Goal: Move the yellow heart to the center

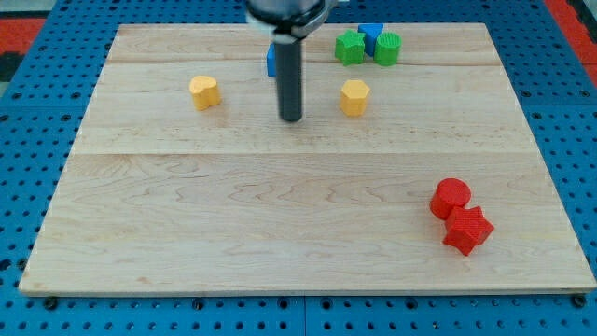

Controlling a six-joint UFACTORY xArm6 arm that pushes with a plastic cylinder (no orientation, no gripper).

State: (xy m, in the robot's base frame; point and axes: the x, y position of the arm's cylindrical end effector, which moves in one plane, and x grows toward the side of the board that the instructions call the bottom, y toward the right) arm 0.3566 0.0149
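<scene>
Red blocks [462, 217] nearest, my tip [291, 119] upright between yellows

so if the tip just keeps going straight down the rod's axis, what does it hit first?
My tip already sits at the wooden board, so that is what it meets. No block is under it: the yellow heart lies to the view's left, the yellow hexagon to the right, both apart.

Tip [291, 119] down on wooden board [280, 233] between yellow heart [204, 91] at view's left and yellow hexagon [354, 96] at right, blue block [271, 60], shape unclear, half hidden behind rod, red cylinder [451, 197] touching red star [467, 230] near lower right.
</scene>
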